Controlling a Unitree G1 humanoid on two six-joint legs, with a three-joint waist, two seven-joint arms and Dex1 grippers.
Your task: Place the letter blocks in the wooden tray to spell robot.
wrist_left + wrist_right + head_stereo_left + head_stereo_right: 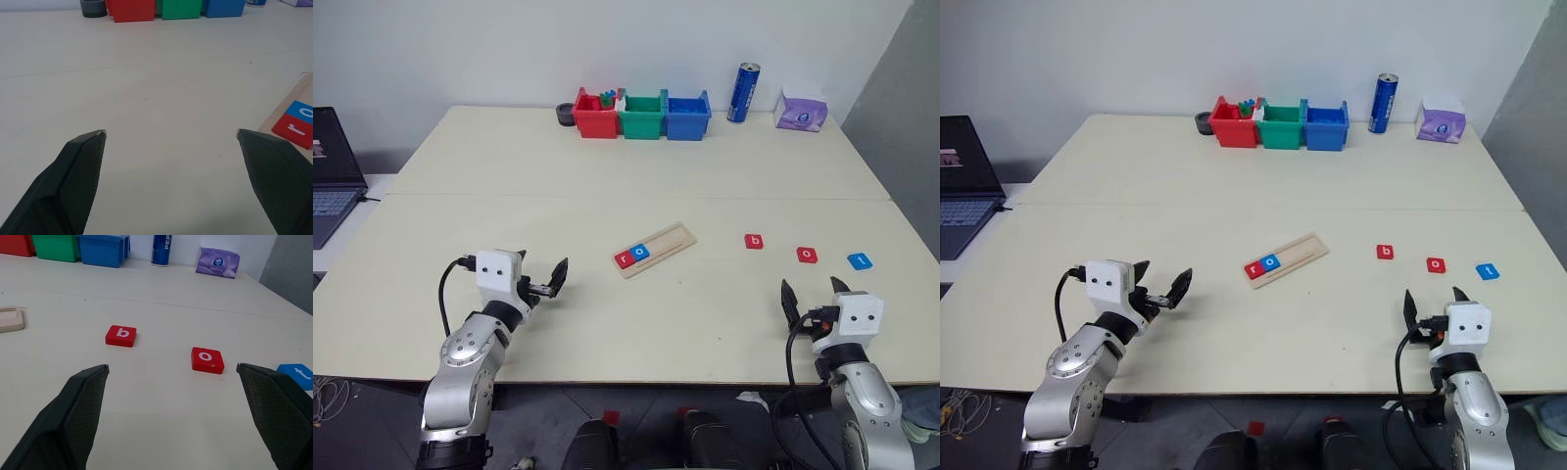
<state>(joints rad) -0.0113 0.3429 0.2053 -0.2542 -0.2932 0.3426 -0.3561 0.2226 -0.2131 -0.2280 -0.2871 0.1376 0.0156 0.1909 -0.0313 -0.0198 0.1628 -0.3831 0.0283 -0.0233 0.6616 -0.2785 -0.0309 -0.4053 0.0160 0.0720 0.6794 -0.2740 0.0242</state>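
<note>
**Two tiles in the tray, three loose, both hands empty**

Wooden tray [655, 249] sits mid-frame on the counter [636, 166], angled, its lower-left end nearer me. Red r block [625, 258] and blue o block [640, 252] are seated side by side at that lower-left end, touching each other. Rest of the groove is bare.

Right of centre, three loose blocks lie flat in a row on the counter, apart from each other: red b block [754, 241], red o block [807, 254], blue t block [860, 260], running toward the right edge.

My left hand [540, 282] is lower left of the frame, fingers spread wide, holding nothing, well left of the tray. My right hand [814, 295] is lower right, fingers also spread wide, holding nothing, just below the red o and blue t blocks and not touching either.

Top of the frame: red bin [595, 116], green bin [642, 117], blue bin [687, 117] in a row, blue can [743, 93] and purple tissue pack [801, 111] to their right. Laptop [333, 171] at the left edge.
</note>
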